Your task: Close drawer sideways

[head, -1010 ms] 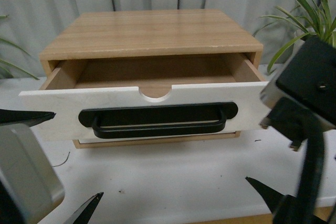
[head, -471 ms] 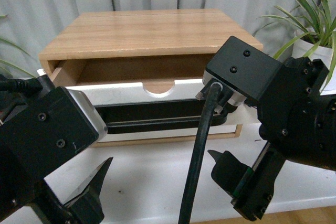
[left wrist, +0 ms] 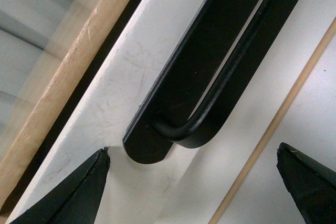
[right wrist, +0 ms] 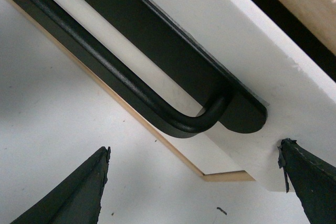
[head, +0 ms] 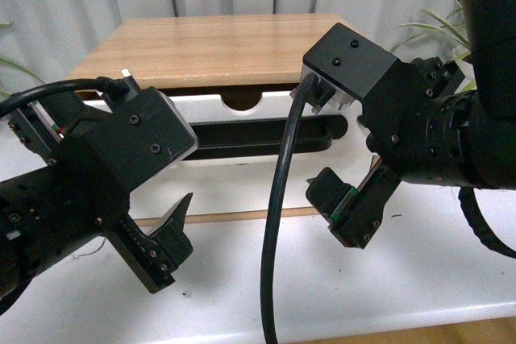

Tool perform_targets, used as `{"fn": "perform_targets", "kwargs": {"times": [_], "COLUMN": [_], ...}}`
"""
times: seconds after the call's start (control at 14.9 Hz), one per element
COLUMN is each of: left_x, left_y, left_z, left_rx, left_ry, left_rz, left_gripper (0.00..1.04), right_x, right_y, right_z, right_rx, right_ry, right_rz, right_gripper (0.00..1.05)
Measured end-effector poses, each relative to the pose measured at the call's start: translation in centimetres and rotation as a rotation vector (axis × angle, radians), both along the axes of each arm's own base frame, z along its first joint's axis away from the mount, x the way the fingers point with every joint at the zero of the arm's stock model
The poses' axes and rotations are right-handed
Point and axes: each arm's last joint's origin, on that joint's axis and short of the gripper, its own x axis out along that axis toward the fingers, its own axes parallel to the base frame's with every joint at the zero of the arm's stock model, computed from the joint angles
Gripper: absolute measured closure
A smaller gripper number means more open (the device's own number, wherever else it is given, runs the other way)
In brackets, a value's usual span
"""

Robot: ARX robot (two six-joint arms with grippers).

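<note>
- Drawer (head: 234,175) front now nearly flush w/ cabinet (head: 218,42); stood well out 1 s ago.
- Left gripper (left wrist: 191,153) & right gripper (right wrist: 194,149) moved in: both wide open, empty, by handle (head: 242,136) ends.
- Prob. small final push left.

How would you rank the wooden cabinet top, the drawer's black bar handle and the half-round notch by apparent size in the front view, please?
1. Wooden cabinet top: clearly largest.
2. Black bar handle: long, thin, partly hidden.
3. Half-round notch: smallest.
</note>
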Motion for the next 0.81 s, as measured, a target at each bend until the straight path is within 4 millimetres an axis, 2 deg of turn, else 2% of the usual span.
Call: {"fn": "perform_targets", "kwargs": {"times": [0.27,0.47,0.67,0.81], "left_x": [2.8,3.1,2.6,0.8], "left_y": [-0.4,-0.4,0.1,1.2], "left_z": [-0.4,-0.4,0.0,0.9], "left_rx": [0.019,0.022,0.007,-0.029], "left_ry": [-0.003,0.000,0.000,-0.002], "left_rz": [0.014,0.017,0.014,0.033], "left_gripper": [0.07,0.07,0.07,0.07], "right_x": [2.7,3.2,2.8,1.4], "right_y": [-0.2,0.0,-0.1,-0.6], "right_z": [-0.6,-1.3,-0.9,0.7], "right_rx": [0.011,0.013,0.021,0.037], "right_ry": [0.017,0.042,0.036,-0.026], "right_rz": [-0.016,-0.018,-0.014,-0.023], "right_gripper": [0.07,0.07,0.07,0.07]}}
